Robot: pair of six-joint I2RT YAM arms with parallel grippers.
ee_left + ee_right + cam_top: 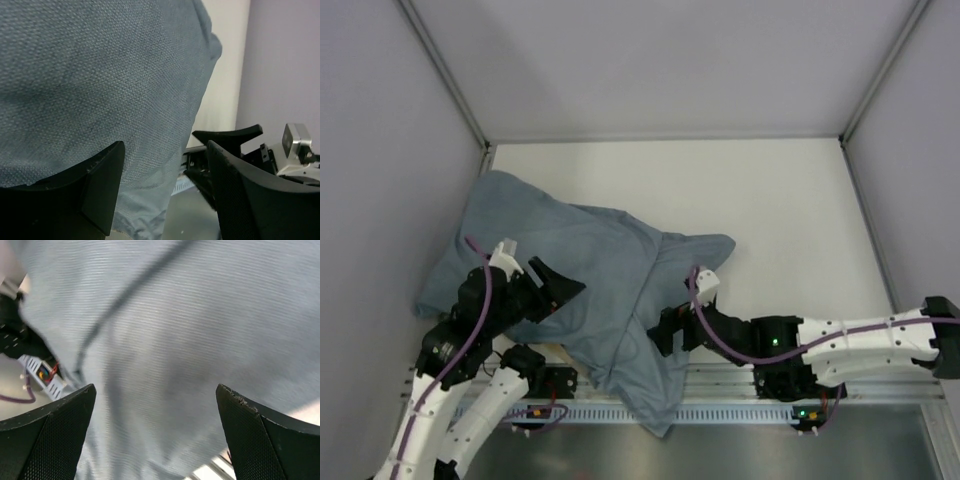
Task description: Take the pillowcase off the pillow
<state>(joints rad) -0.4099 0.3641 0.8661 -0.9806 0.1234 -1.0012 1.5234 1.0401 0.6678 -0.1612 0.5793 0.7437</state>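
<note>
White table [770, 200] between grey walls [380, 120] bears the pillowcase [570, 270]; left and right jaws stand apart.

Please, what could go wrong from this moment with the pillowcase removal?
The limp blue-grey fabric pillowcase hangs over the near edge onto the slotted white rail; pulling may snag it there. The left hand and right hand are open with only smooth cloth ahead, so closing may pinch the hidden pillow too.

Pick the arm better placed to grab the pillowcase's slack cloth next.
Probably the right arm: its jaws stand open, facing the limp pillowcase fold. The left arm has its jaws over the stuffed bulge.
</note>
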